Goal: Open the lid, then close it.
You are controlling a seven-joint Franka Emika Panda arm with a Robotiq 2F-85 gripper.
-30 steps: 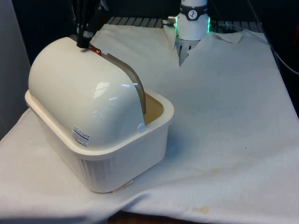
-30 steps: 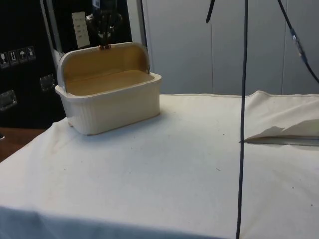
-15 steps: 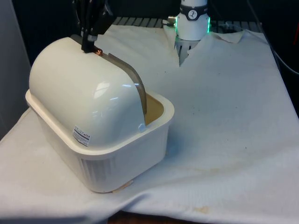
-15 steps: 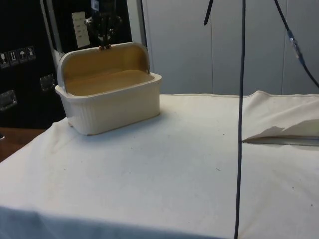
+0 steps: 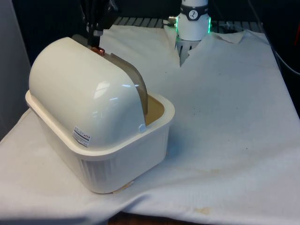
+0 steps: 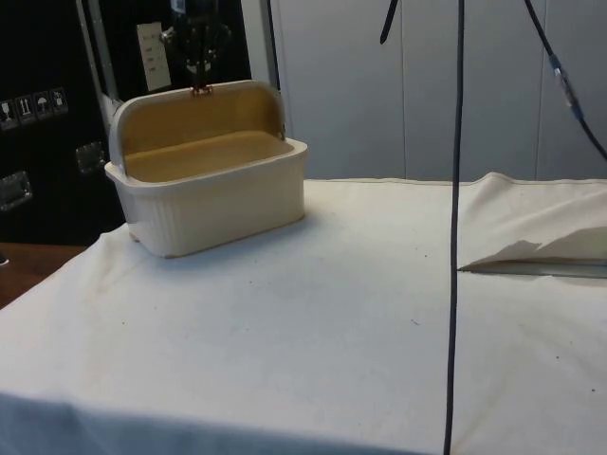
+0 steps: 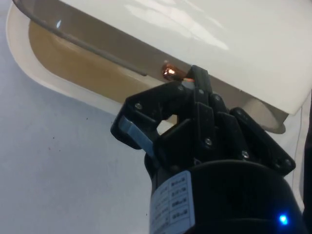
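Cream plastic bread box (image 5: 108, 154) sits on the white tablecloth (image 5: 225, 117), at the corner toward the front view's left, ribbed base (image 6: 213, 204) flat on the cloth. Domed roll-top lid (image 5: 79, 93) is rolled back: side view shows the tan interior (image 6: 194, 152) open, with the lid arching up behind it. Lid's leading edge is a brownish translucent strip (image 5: 136, 86), curved up over the box mouth. Copper handle (image 5: 97, 49) sits at the middle of that strip, at the top of the dome.

Gripper (image 5: 96, 35) is directly above the handle, pointing down, fingertips right at the handle. Wrist view: gripper (image 7: 187, 87) reaches the copper knob (image 7: 169, 73) where lid edge meets the dome; the fingers are drawn close together around the handle, and they look clamped on it, though the contact itself is partly hidden by the finger linkage. Side view agrees: gripper (image 6: 200, 76) comes down onto the handle (image 6: 201, 90) at the lid's top edge.

White barcode sticker (image 5: 81, 137) sits low on the lid's end face, just above the base rim. Black cable (image 6: 455, 237) hangs vertically well clear of the bread box in the side view.
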